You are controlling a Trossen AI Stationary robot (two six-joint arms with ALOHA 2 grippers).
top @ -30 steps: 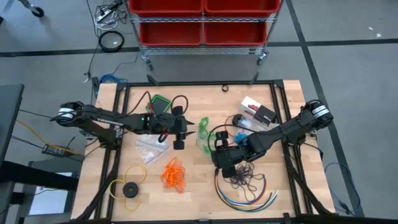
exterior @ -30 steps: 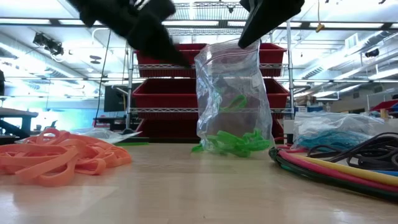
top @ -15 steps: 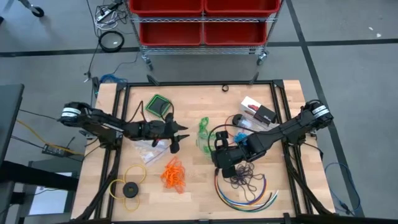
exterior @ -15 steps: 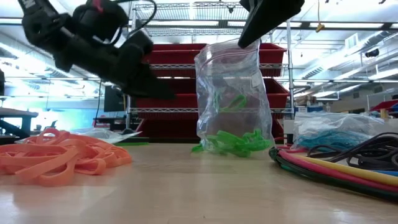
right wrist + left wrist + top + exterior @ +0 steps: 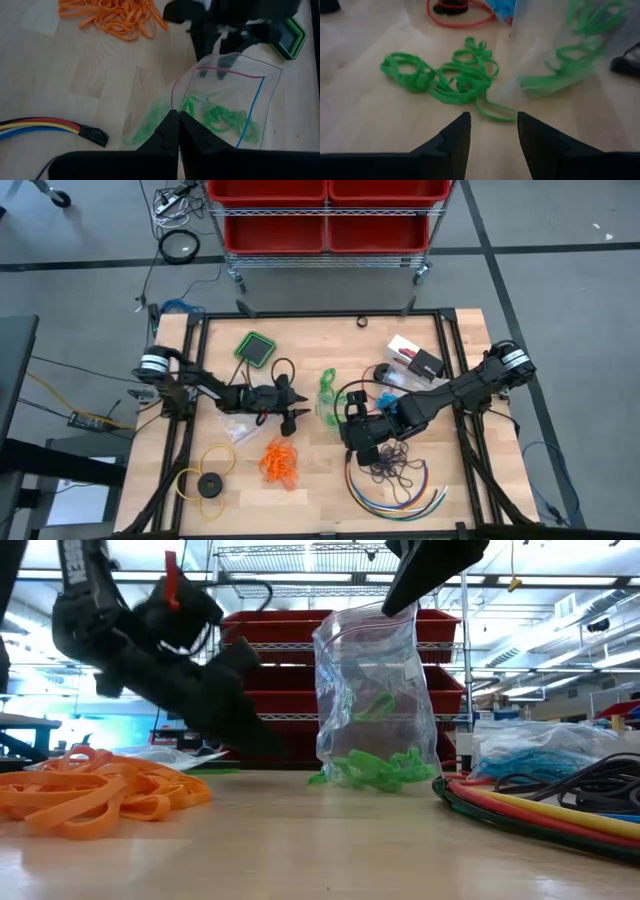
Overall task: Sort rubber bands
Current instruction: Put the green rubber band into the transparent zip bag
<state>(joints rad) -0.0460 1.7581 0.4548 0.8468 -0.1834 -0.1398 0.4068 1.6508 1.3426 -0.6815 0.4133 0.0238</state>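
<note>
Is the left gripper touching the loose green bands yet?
Apart. In the left wrist view, the left gripper has its fingers open, with bare table visible between their tips and the green bands ahead of them.

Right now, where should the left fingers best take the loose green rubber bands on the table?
Probably at the dense middle of the green rubber bands, reaching forward low and at a slant with the open left gripper. They lie flat and tangled beside the bag, so the thickest clump gives the most to pinch.

Bare tabletop (image 5: pixel 310 475) btw orange bands (image 5: pixel 279 460), cables (image 5: pixel 400 492)
</note>
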